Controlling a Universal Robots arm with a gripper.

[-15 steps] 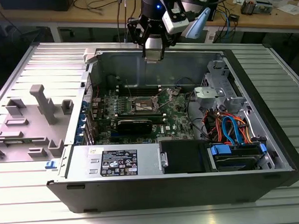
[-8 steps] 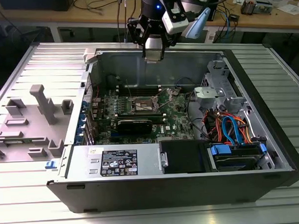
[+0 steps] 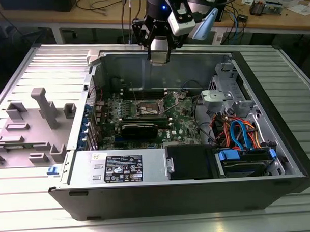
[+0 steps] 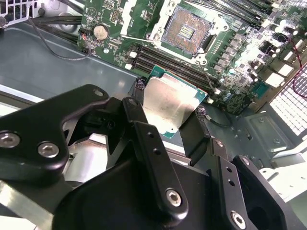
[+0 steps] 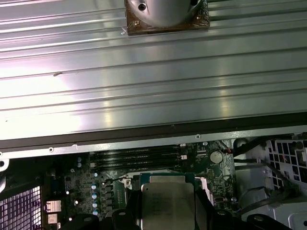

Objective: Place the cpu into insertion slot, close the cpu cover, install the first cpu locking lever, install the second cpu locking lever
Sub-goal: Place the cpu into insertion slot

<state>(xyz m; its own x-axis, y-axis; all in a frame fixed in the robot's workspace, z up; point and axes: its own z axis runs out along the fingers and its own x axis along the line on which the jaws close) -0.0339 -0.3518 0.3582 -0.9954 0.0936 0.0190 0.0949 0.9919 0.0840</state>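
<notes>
My gripper [image 4: 170,103] is shut on the cpu [image 4: 168,98], a flat square chip with a silver-grey top, one black finger on each of two opposite edges. Both wrist views show the hold, and in the first wrist view the cpu [image 5: 165,203] hangs over the green board. In the exterior view the gripper [image 3: 159,57] hovers above the rear wall of the open computer case, well above the insertion slot [image 3: 149,110]. The insertion slot [image 4: 187,31] lies uncovered, its gold-brown centre showing. The cpu cover [image 4: 144,19] looks swung open beside it.
Long black memory slots [image 4: 168,62] run between the slot and the held chip. A power supply [image 3: 121,165], a drive bay [image 3: 245,158] and orange and blue cables [image 3: 237,131] fill the case's near side. Grey fixtures [image 3: 42,107] stand at the exterior view's left.
</notes>
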